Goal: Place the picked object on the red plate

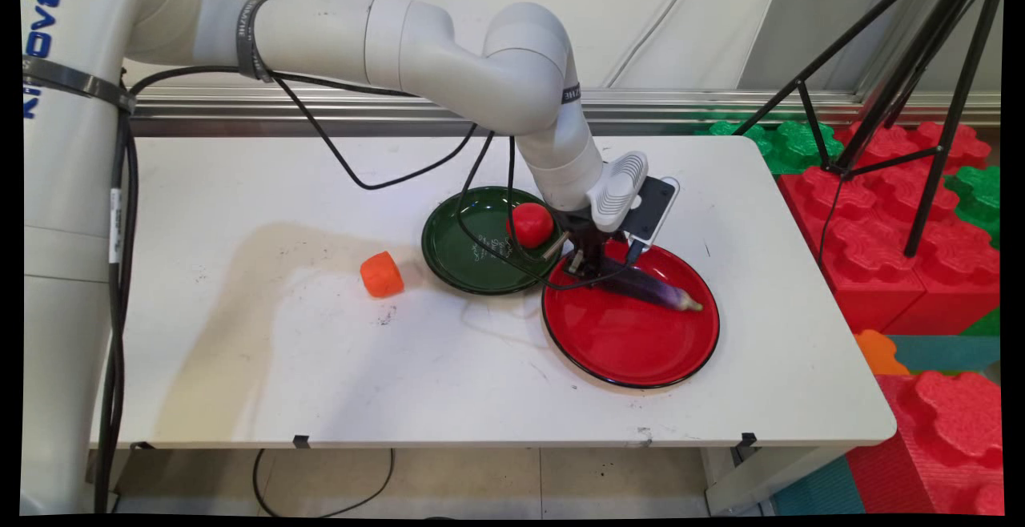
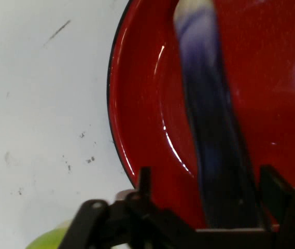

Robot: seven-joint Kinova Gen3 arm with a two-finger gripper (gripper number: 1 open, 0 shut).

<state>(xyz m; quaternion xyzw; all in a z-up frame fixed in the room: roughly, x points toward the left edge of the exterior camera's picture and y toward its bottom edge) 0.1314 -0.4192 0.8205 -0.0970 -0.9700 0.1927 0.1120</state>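
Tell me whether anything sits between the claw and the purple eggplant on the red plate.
Nothing visible does. The claw is low over the red plate, and in the hand view the eggplant runs straight up from between its two fingers, which stand apart on either side of it.

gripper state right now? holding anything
gripper: fingers open, one on each side of the purple eggplant lying in the red plate; not gripping it.

You see a white table. A green plate and a red plate lie on it, side by side, rims touching or nearly so. An orange piece sits on the table just left of the green plate.
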